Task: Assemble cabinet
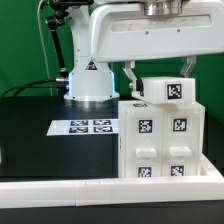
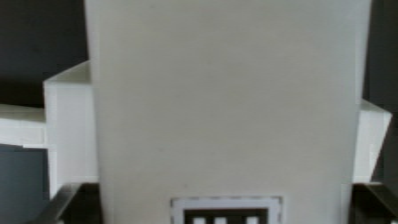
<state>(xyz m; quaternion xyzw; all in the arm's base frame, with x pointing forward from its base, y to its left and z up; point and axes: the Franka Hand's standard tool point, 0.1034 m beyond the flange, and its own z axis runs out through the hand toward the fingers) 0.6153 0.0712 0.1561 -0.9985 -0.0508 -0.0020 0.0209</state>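
The cabinet (image 1: 160,140) is a big white box made of chunky blocks. It stands on the black table (image 1: 35,135), on the exterior view's right, close to the low white wall (image 1: 80,192) at the front. Its front has two tall panels, and each one has two black-and-white tags (image 1: 143,127) on it. A smaller white block (image 1: 168,92) sits on top, and it has a tag too.

The marker board (image 1: 90,127) lies flat on the table, near the cabinet, on the exterior view's left of it. The white robot base (image 1: 88,82) stands behind the board.

The gripper (image 1: 160,82) hangs right over the top block. Its jaws are wide apart, with one on each side of the block. In the wrist view a tall white piece fills the middle, and a dark finger (image 2: 59,203) shows at each lower corner. The jaws are squeezing the block.
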